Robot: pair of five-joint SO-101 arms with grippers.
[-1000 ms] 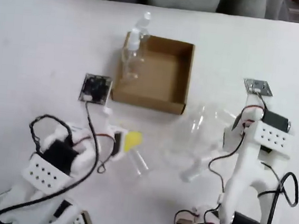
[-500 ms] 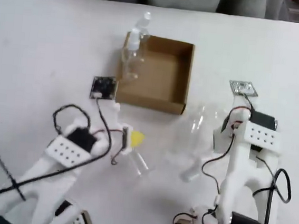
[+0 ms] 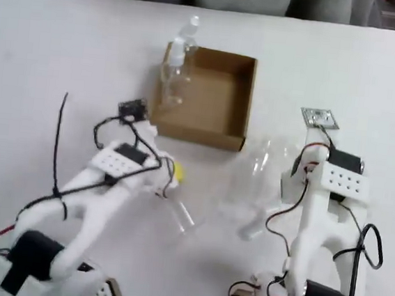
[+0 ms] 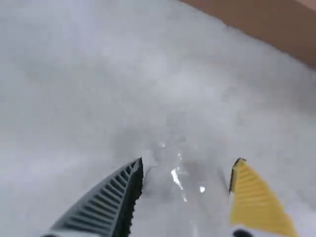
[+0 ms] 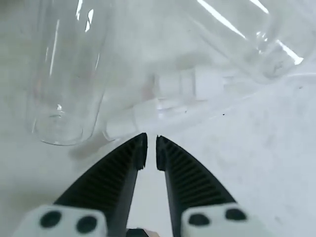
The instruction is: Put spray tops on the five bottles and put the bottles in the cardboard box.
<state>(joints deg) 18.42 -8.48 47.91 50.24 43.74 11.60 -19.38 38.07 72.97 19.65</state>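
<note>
Working from the near edge of the table (image 3: 39, 49) outward, locate the left gripper (image 4: 188, 165) first. Its jaws stand wide apart, with the grey finger (image 4: 116, 200) on one side and the yellow finger (image 4: 254, 197) on the other side of a lying bottle (image 4: 177, 185). This bottle is clear and rests flat on the table. You cannot tell from the wrist view whether either finger touches it.

Check the right gripper (image 5: 150, 140) next. Its jaws are drawn almost together, with a thin slit between them and nothing gripped. Just beyond its tips a white spray top (image 5: 182, 86) lies on its side among loose clear bottles (image 5: 64, 74), which also lie flat. In the high view this heap sits between the right arm and the cardboard box (image 3: 199, 133).

Farther off, two capped bottles (image 3: 173, 72) stand upright at the box's far left corner. You cannot tell whether they stand inside the wall or just outside it.
</note>
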